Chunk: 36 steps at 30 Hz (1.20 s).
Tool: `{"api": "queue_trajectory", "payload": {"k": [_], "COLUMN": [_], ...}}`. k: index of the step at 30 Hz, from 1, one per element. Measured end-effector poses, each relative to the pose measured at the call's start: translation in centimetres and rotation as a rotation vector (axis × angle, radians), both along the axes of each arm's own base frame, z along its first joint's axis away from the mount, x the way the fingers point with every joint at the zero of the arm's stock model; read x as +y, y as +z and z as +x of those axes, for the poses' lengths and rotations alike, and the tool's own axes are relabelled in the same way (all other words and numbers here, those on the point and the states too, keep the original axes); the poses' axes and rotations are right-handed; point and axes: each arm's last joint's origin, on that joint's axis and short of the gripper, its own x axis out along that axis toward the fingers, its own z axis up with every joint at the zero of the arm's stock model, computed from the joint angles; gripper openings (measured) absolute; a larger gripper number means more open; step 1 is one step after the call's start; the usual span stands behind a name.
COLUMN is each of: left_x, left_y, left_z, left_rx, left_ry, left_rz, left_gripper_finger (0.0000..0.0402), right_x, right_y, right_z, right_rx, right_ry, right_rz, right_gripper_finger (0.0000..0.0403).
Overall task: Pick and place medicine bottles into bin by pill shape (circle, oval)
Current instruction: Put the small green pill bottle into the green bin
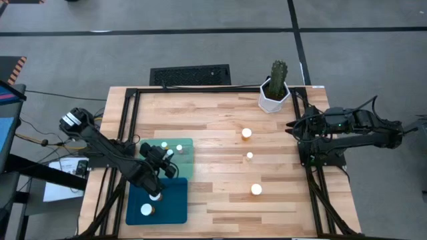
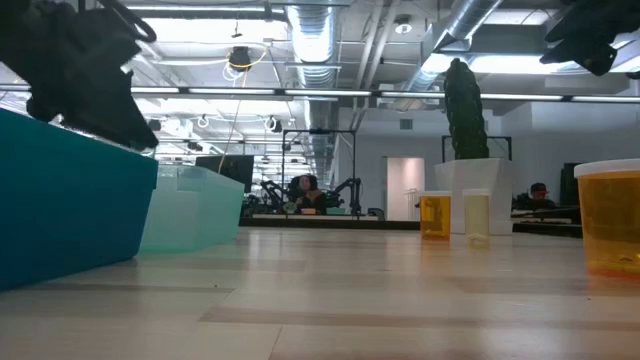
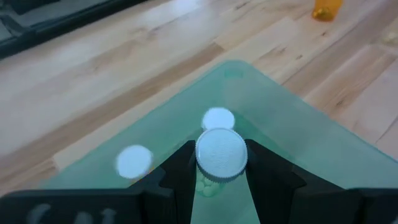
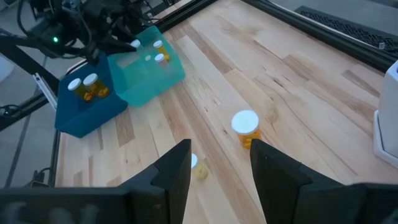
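Surface: your light wooden table [image 1: 213, 133], framed in black rails, grey floor around it.
Left gripper [image 3: 219, 180]: clamped on a white-capped medicine bottle [image 3: 221, 152], held above the pale green tray [image 1: 184, 160].
Pale green tray, contents: you have two bottles [image 3: 134, 160] standing inside, white caps up.
Dark blue tray [image 1: 173, 207]: touching the pale green tray on its near side; two bottles [image 1: 147, 209] in it.
Loose bottles: three on bare wood to the right of the pale green tray — one [image 1: 247, 133] closest to the cactus pot, a narrow one [image 1: 249, 156] in the middle, one [image 1: 256, 189] nearest the front edge.
Right gripper [image 4: 219, 163]: fingers apart, nothing between them; waits over the table edge well right of the pale green tray.
Cactus pot [image 1: 274, 97]: white, green cactus, at the far edge of the table.
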Motion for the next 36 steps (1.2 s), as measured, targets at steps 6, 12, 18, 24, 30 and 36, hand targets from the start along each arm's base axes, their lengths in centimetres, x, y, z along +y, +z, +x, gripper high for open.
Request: {"api": "queue_trajectory", "payload": {"k": [6, 12, 18, 24, 30, 36], "left_x": [-0.6, -0.8, -0.9, -0.9, -0.9, -0.9], "left_y": [-1.4, -2.6, -3.5, -3.7, -3.8, -3.9], "left_z": [0.7, 1.0, 1.2, 1.2, 1.2, 1.2], "left_rx": [0.017, 0.029, 0.022, 0.023, 0.036, 0.059], "left_ry": [0.004, 0.033, 0.072, 0.079, 0.086, 0.094], "left_rz": [0.007, 0.017, 0.013, 0.012, -0.007, -0.038], "left_gripper_finger": [0.0114, 0.0114, 0.0114, 0.0114, 0.0114, 0.0114], "right_x": [0.0, 0.0, 0.0, 0.0, 0.0, 0.0], "right_y": [0.0, 0.0, 0.0, 0.0, 0.0, 0.0], "right_z": [0.0, 0.0, 0.0, 0.0, 0.0, 0.0], "right_rx": [0.000, -0.001, -0.002, -0.002, -0.002, -0.002], "right_ry": [-0.001, -0.008, -0.008, -0.008, -0.008, -0.008], "right_rz": [0.001, 0.015, 0.016, 0.016, 0.016, 0.015], "right_gripper_finger": [0.0175, 0.0175, 0.0175, 0.0175, 0.0175, 0.0175]}}
